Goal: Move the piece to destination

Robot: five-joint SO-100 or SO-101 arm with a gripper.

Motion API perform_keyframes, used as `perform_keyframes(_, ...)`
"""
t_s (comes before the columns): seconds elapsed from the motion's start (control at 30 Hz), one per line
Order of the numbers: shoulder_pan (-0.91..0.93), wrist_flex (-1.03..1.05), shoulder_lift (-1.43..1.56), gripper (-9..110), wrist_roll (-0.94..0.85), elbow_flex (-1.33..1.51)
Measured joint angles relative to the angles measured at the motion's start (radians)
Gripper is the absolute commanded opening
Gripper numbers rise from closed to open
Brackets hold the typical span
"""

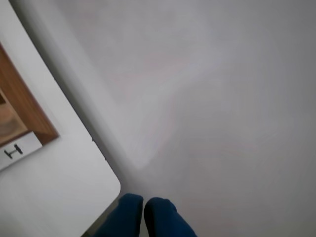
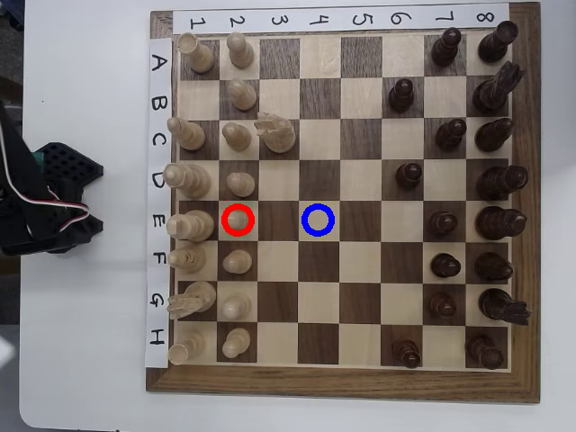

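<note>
Pale wood and dark wood squares fill the overhead view, where the whole chessboard (image 2: 346,382) lies on the white bench (image 2: 90,360). The wrist view catches only one corner of it, by the label H. Only the overhead view shows me the piece (image 2: 238,220): it stands on row E, column 2, inside the red ring (image 2: 238,207). The destination (image 2: 318,220) is two squares to its right in the same row, marked by a blue ring and bare.

The claw (image 1: 143,200) shows only in the wrist view. Its two blue fingertips (image 1: 160,210) are pressed almost together with nothing between them, hanging past the bench's rounded corner over a grey surface. From above, the arm (image 2: 49,202) is a dark mass left of the board, cut off by the frame edge, and I cannot pick the claw out there.

I count eight pale pawns in column 2, eight dark pawns across columns 6 and 7, and two drawn rings.
</note>
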Motion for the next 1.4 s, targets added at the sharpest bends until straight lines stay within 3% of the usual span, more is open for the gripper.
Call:
perform_keyframes(0.27, -0.152, 0.057, -0.135, 0, 0.282, -0.279)
perform_keyframes(0.57, -0.359, 0.091, -0.196, 2, 0.589, -0.383)
perform_keyframes(1.4, -0.923, 0.095, -0.290, 0, 0.968, -0.109)
